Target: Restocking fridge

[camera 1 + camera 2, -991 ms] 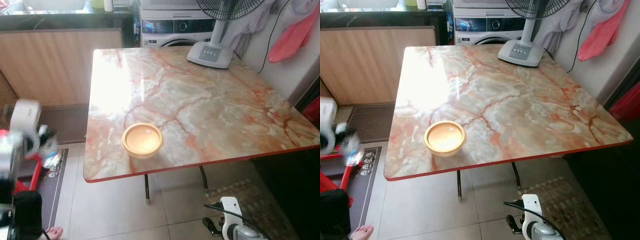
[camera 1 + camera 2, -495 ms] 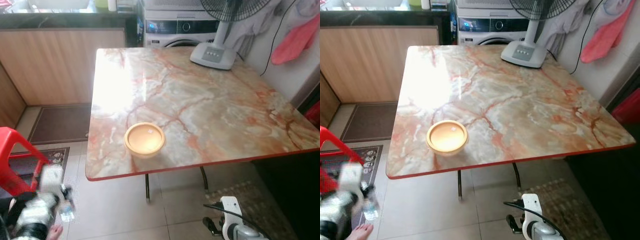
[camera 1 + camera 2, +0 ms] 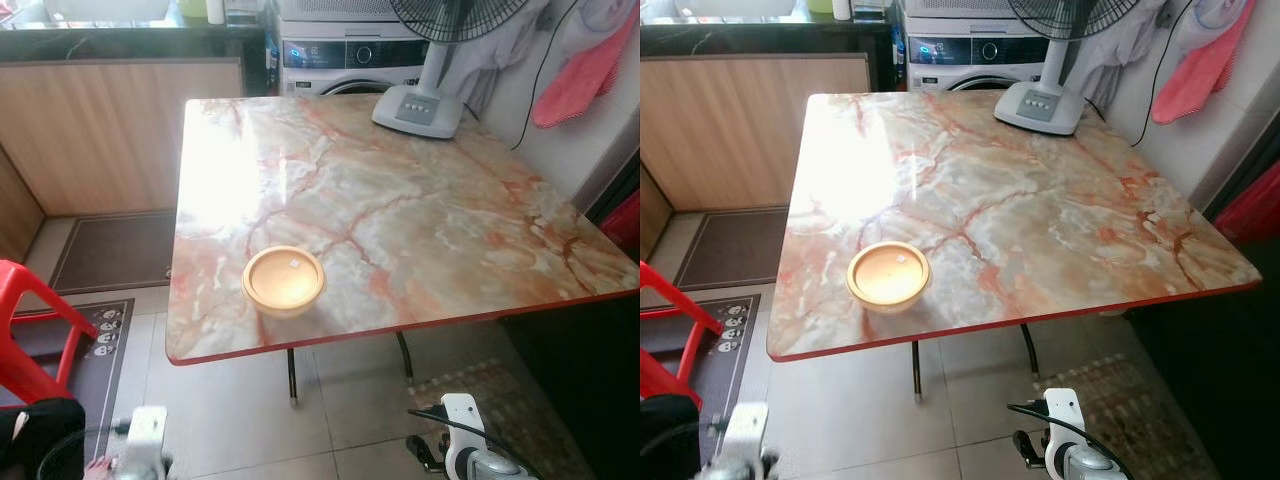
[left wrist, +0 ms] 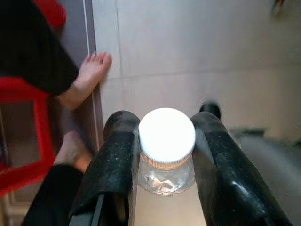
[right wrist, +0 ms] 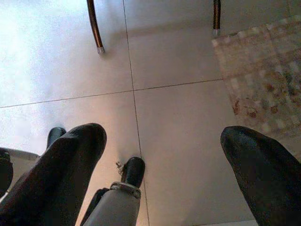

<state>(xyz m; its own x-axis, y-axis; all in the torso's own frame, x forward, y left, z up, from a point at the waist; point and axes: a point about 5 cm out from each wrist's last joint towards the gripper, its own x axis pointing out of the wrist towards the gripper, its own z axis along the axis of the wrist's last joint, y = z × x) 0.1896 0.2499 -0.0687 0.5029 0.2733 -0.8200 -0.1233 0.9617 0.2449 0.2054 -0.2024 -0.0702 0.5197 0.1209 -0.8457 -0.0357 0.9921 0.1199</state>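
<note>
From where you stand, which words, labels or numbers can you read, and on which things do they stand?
None can be read.
Washing machine panel: lit display, too small.
Bowl: small white sticker, too small.
Floor mat: printed figures, blurred.
Bottle cap: plain white.

I hold a small clear plastic bottle (image 4: 166,162) between my left gripper's (image 4: 166,155) two black fingers (image 4: 117,160), which press against it from both sides just below its cap. Its white ribbed screw cap (image 4: 167,133) is on and faces my wrist camera, so I look down the bottle's length toward the pale tiled floor (image 4: 197,52) below it.
</note>
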